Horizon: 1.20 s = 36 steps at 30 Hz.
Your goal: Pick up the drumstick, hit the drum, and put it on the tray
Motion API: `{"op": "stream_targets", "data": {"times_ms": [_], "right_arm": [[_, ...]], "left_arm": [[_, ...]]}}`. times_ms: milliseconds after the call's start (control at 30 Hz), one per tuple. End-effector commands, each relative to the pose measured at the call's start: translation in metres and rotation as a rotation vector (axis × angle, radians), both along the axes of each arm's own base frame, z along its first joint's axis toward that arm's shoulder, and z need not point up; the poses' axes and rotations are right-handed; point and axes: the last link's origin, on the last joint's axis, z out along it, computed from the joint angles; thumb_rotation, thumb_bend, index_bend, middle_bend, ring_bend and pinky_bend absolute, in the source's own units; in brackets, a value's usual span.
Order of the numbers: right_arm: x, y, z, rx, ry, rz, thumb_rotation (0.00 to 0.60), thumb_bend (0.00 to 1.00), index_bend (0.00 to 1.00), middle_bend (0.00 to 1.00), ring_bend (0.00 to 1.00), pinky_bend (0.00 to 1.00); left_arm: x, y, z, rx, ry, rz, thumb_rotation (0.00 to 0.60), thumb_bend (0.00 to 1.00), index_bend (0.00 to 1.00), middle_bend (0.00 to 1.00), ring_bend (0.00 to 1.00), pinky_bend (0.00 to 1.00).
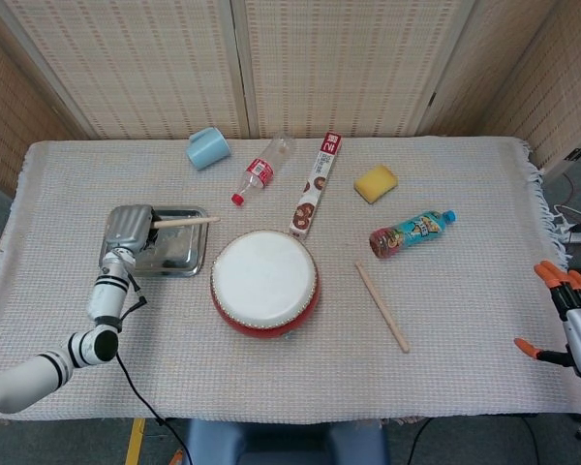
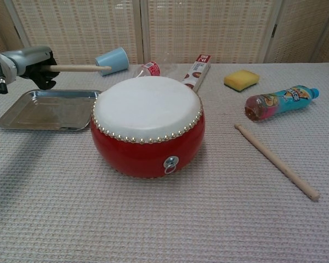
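Note:
My left hand (image 1: 128, 227) (image 2: 34, 63) grips a wooden drumstick (image 1: 186, 221) (image 2: 77, 68) and holds it level above the metal tray (image 1: 196, 263) (image 2: 22, 115), tip pointing right. The red drum (image 1: 264, 283) (image 2: 148, 123) with its white skin stands right of the tray, apart from the stick. A second drumstick (image 1: 382, 306) (image 2: 275, 160) lies on the cloth right of the drum. My right hand (image 1: 576, 325) shows only at the right edge of the head view, holding nothing, fingers apart.
At the back of the table lie a blue cup (image 1: 207, 148) (image 2: 112, 60), a clear bottle (image 1: 262, 171), a long carton (image 1: 317, 184) (image 2: 197, 70), a yellow sponge (image 1: 376, 182) (image 2: 241, 79) and a colourful bottle (image 1: 412, 232) (image 2: 279, 102).

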Motion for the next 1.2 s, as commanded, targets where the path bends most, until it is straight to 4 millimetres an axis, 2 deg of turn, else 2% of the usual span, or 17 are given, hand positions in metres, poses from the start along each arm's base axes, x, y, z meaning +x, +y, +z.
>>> {"op": "stream_targets", "data": {"times_ms": [33, 200, 267, 400, 467, 567, 667, 767, 867, 1000, 1200], "right_arm": [[0.000, 0.000, -0.001, 0.001, 0.001, -0.003, 0.600, 0.07, 0.00, 0.02, 0.00, 0.07], [0.000, 0.000, -0.001, 0.002, 0.003, -0.011, 0.600, 0.07, 0.00, 0.02, 0.00, 0.07], [0.000, 0.000, -0.001, 0.000, 0.003, -0.013, 0.600, 0.07, 0.00, 0.02, 0.00, 0.07], [-0.001, 0.000, 0.000, -0.003, 0.003, -0.016, 0.600, 0.07, 0.00, 0.02, 0.00, 0.07], [-0.001, 0.000, -0.001, -0.003, 0.003, -0.017, 0.600, 0.07, 0.00, 0.02, 0.00, 0.07], [-0.001, 0.000, -0.002, 0.000, 0.002, -0.015, 0.600, 0.07, 0.00, 0.02, 0.00, 0.07], [0.000, -0.001, -0.002, 0.000, -0.001, -0.010, 0.600, 0.07, 0.00, 0.02, 0.00, 0.07], [0.000, 0.000, -0.002, -0.002, -0.001, -0.009, 0.600, 0.07, 0.00, 0.02, 0.00, 0.07], [0.000, 0.000, -0.002, -0.004, -0.002, -0.010, 0.600, 0.07, 0.00, 0.02, 0.00, 0.07], [0.000, 0.000, -0.002, -0.004, -0.004, -0.004, 0.600, 0.07, 0.00, 0.02, 0.00, 0.07], [0.001, 0.001, -0.001, -0.006, -0.004, 0.000, 0.600, 0.07, 0.00, 0.02, 0.00, 0.07]], "left_arm": [[-0.001, 0.007, -0.022, -0.045, 0.043, 0.001, 0.600, 0.57, 0.91, 1.00, 0.98, 0.90], [-0.006, 0.012, -0.033, -0.047, 0.068, 0.022, 0.600, 0.56, 0.88, 0.96, 0.92, 0.87], [-0.009, 0.013, -0.035, -0.053, 0.059, 0.041, 0.600, 0.56, 0.83, 0.88, 0.84, 0.84], [-0.013, 0.014, -0.036, -0.045, 0.059, 0.058, 0.600, 0.55, 0.63, 0.63, 0.58, 0.64], [-0.014, 0.014, -0.035, -0.037, 0.049, 0.063, 0.600, 0.52, 0.49, 0.46, 0.39, 0.48], [-0.015, 0.013, -0.032, -0.036, 0.040, 0.069, 0.600, 0.47, 0.27, 0.24, 0.17, 0.28], [-0.017, 0.012, -0.030, -0.043, 0.033, 0.077, 0.600, 0.43, 0.14, 0.11, 0.06, 0.18], [-0.018, 0.011, -0.025, -0.028, 0.024, 0.082, 0.600, 0.38, 0.05, 0.02, 0.00, 0.11], [-0.019, 0.008, -0.021, -0.010, 0.020, 0.080, 0.600, 0.31, 0.00, 0.00, 0.00, 0.07], [-0.019, 0.006, -0.017, -0.007, 0.012, 0.081, 0.600, 0.23, 0.00, 0.00, 0.00, 0.04], [-0.021, 0.006, -0.015, -0.008, 0.002, 0.094, 0.600, 0.21, 0.00, 0.00, 0.00, 0.02]]}}
